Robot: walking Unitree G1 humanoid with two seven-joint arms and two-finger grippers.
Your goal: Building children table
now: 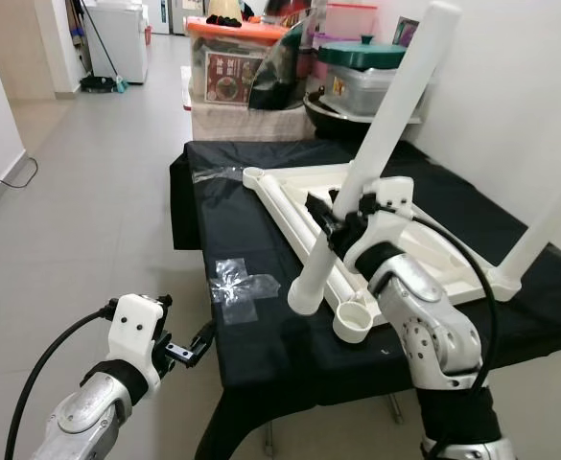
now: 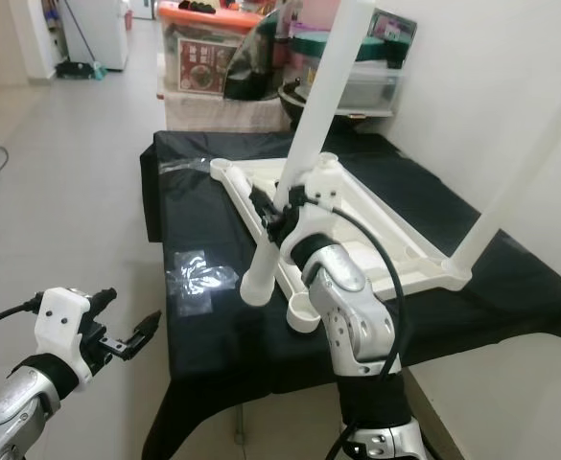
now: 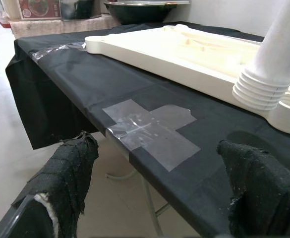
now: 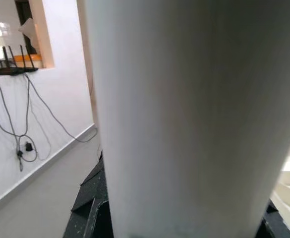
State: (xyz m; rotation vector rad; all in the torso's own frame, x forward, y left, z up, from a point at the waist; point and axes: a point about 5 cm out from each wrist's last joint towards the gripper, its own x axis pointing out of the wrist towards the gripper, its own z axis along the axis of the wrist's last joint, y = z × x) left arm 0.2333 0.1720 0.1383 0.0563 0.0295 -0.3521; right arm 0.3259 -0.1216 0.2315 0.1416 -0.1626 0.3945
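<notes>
A white children's table top [image 1: 290,196] lies upside down on a black-covered table [image 1: 232,230]. One white leg [image 1: 549,211] stands in its right corner by the wall. My right gripper [image 1: 342,216] is shut on a second white leg [image 1: 395,105], held tilted, and the leg looms close in the right wrist view [image 4: 194,119]. Its ribbed lower end [image 3: 263,84] hangs just above and beside the round front corner socket [image 1: 354,321]. My left gripper [image 1: 189,350] is open off the table's front left edge, its padded fingers [image 3: 70,168] empty.
Clear tape pieces [image 1: 242,283] stick to the black cover along the left edge. Storage boxes [image 1: 232,62] and a dark bowl [image 1: 333,115] crowd the table's far end. A white wall runs along the right. Open tiled floor [image 1: 98,192] lies to the left.
</notes>
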